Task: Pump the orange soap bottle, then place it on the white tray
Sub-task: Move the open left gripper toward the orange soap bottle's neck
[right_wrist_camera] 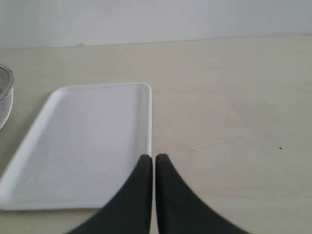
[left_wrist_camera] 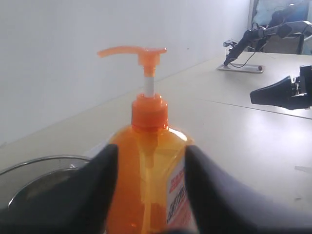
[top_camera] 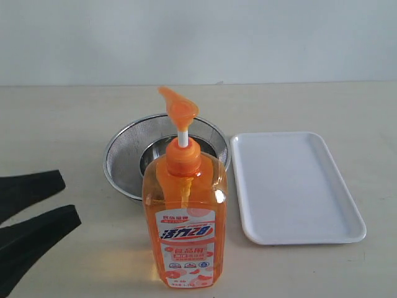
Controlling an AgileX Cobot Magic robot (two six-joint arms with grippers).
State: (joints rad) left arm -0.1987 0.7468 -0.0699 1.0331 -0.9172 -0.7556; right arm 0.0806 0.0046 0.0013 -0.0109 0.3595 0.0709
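While the desk point(top_camera: 62, 124) holds the white tray point(top_camera: 298, 186) beside a steel mesh bowl point(top_camera: 124, 155), the orange soap bottle point(top_camera: 185, 217) stands upright in front of the bowl, off the tray. Left gripper point(top_camera: 69, 198) is spread, clear of it, and the right gripper point(right_wrist_camera: 154, 158) is pressed together.

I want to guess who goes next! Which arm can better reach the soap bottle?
Left. The left gripper is open and faces the orange soap bottle; the right gripper is shut, near the white tray.
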